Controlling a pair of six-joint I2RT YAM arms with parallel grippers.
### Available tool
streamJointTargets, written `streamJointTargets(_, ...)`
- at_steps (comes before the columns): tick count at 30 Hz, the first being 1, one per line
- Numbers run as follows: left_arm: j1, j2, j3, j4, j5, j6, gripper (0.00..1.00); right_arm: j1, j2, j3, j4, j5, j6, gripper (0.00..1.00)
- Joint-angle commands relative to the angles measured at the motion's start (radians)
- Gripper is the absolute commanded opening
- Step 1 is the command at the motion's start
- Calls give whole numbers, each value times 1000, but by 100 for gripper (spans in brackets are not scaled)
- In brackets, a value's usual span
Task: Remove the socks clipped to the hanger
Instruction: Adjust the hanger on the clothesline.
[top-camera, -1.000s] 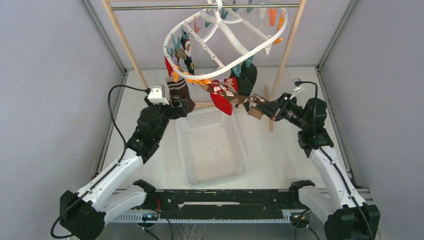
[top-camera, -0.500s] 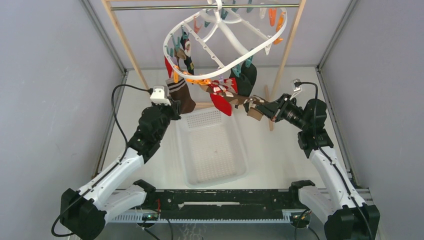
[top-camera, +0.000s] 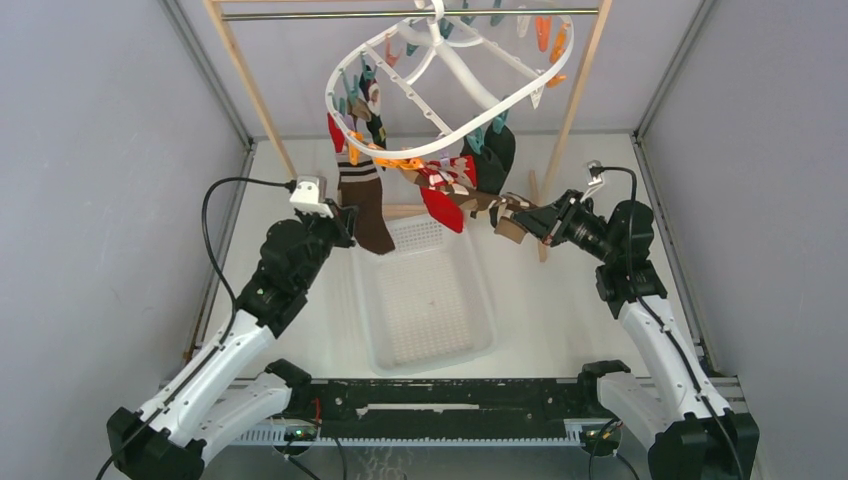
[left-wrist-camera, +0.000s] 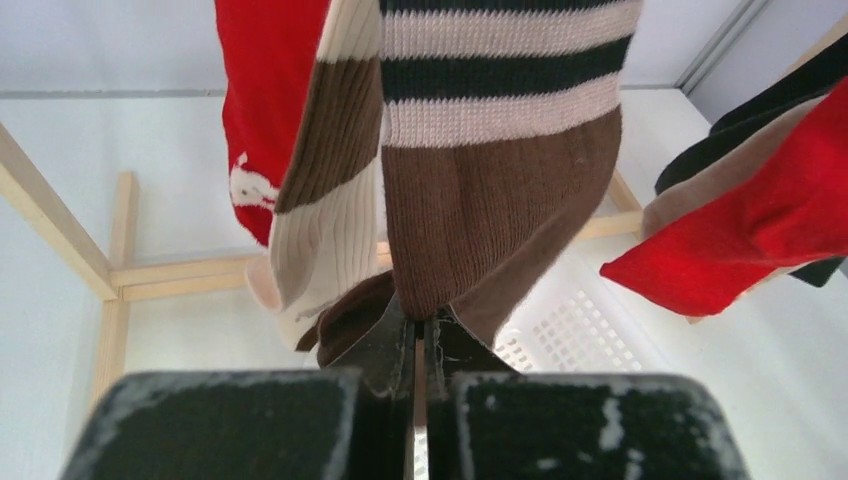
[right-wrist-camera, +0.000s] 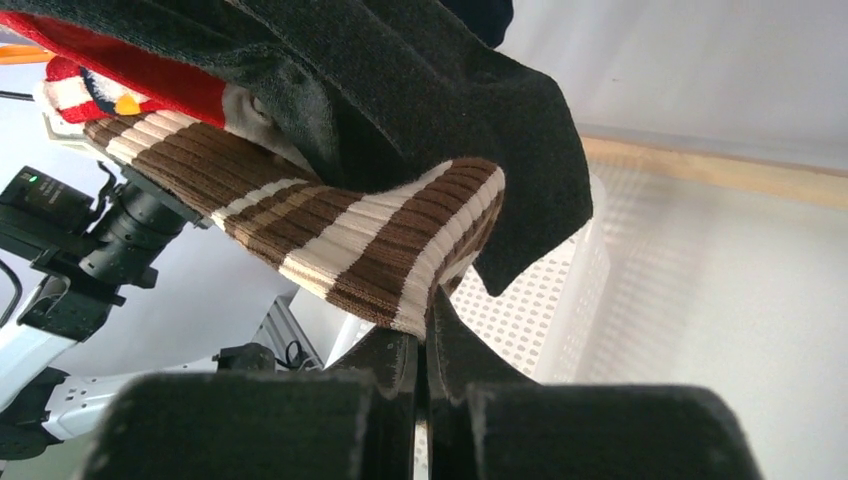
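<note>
From above, the hanger (top-camera: 440, 95) hangs tilted, with socks (top-camera: 455, 190) clipped along its near rim. Under its left end the left gripper (top-camera: 350, 220) clenches a brown sock (top-camera: 365, 195). Under its right end the right gripper (top-camera: 522, 216) pinches a striped sock (top-camera: 500, 210). The left wrist view shows that grip on the brown fabric. The right wrist view shows striped fabric clamped beneath a black sock (right-wrist-camera: 430, 110).

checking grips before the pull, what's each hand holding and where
Left hand pinches the lower part of the brown sock with dark bands. Right hand pinches the lower end of the brown and cream striped sock.
</note>
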Motion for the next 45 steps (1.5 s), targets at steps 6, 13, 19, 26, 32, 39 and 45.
streamJointTargets(6,-95,-78,157,-154,-34,30,0,-26,5,4,67,1,20,0)
streamJointTargets(13,-183,-111,223,-220,-87,40,0,-57,21,5,92,-21,33,0)
streamJointTargets(19,-270,-102,275,-253,-132,52,0,-107,59,19,119,-52,57,0)
streamJointTargets(26,-395,-48,357,-283,-223,81,0,-119,142,85,129,-59,62,0)
streamJointTargets(32,-484,10,435,-302,-277,104,0,-120,200,130,134,-56,64,0)
streamJointTargets(39,-583,91,516,-307,-339,133,0,-121,231,151,130,-57,61,0)
streamJointTargets(45,-641,184,592,-306,-370,152,0,-121,229,151,116,-59,54,0)
